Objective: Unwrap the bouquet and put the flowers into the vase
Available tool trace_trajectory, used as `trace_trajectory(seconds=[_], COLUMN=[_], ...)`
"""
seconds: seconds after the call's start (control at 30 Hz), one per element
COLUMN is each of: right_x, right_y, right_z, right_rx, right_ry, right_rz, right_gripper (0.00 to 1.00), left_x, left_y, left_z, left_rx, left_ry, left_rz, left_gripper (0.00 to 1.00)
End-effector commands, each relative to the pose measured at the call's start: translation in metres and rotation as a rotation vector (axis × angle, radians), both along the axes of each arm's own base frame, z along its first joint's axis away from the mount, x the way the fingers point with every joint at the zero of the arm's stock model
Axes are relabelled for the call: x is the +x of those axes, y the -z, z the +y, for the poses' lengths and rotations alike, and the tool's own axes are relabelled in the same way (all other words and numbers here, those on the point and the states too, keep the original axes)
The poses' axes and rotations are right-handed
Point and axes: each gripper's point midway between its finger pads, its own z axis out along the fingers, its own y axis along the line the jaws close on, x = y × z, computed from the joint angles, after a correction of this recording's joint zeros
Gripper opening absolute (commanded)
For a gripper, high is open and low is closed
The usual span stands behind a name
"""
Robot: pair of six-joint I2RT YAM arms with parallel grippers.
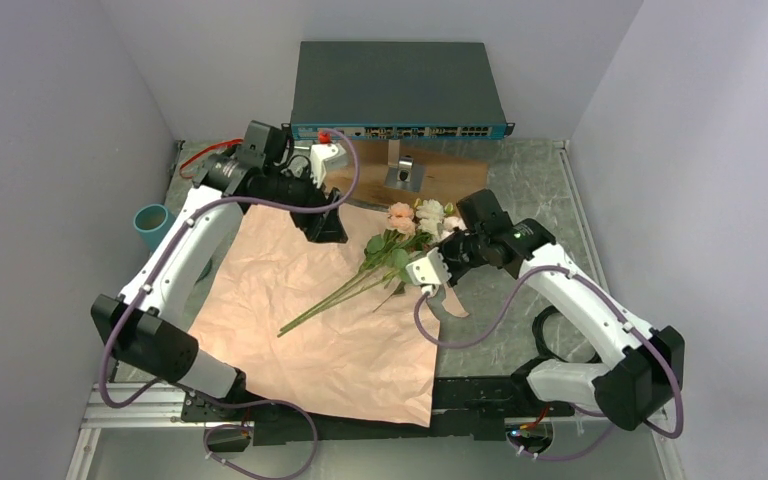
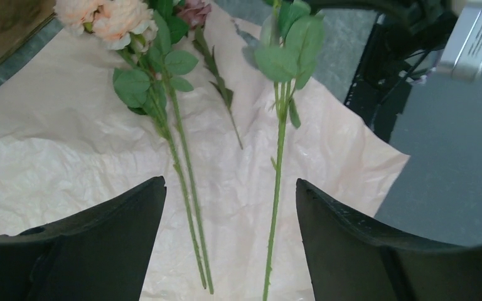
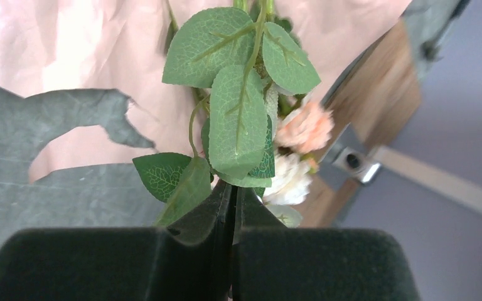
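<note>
On the pink paper lie the flowers, blooms near its far right corner. Over its far edge the left jaws hover apart; the right jaws clamp a leafy stem. The vase sits off its left edge.

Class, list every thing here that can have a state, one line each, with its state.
Crinkled pink wrapping paper: unfolded, spread flat.
Green-stemmed artificial flowers: unwrapped, lying on the paper.
Teal cylindrical vase: upright, no flowers in it.
Left hand: open.
Right hand: shut on the flowers' leaves.
</note>
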Motion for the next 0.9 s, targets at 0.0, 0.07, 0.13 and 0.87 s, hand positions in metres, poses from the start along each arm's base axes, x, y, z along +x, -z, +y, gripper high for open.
trace_trajectory(seconds=[0.0,0.07,0.13,0.87], right_x=[0.002,0.002,0.001,-0.055], right_y=[-0.043,-0.054,-0.065,-0.109], right_z=[0.029,0.042,0.057,0.114], right_rx=[0.064,0.1,0.16,0.432], right_ry=[-0.162,-0.211,-0.24,-0.622], right_rz=[-0.249,-0.339,-0.414,-0.707], right_gripper=[0.0,0.0,0.0,0.0], left_x=[-0.033,-0.042,-0.05,-0.09], left_y=[-0.018,-0.024,-0.031,-0.019], left_z=[-0.004,-0.006,-0.012,-0.058], left_rx=[-0.034,-0.053,-0.099,-0.233], left_ry=[0.113,0.142,0.159,0.286], left_rz=[0.164,0.219,0.291,0.707], left_gripper=[0.81,0.8,0.8,0.54])
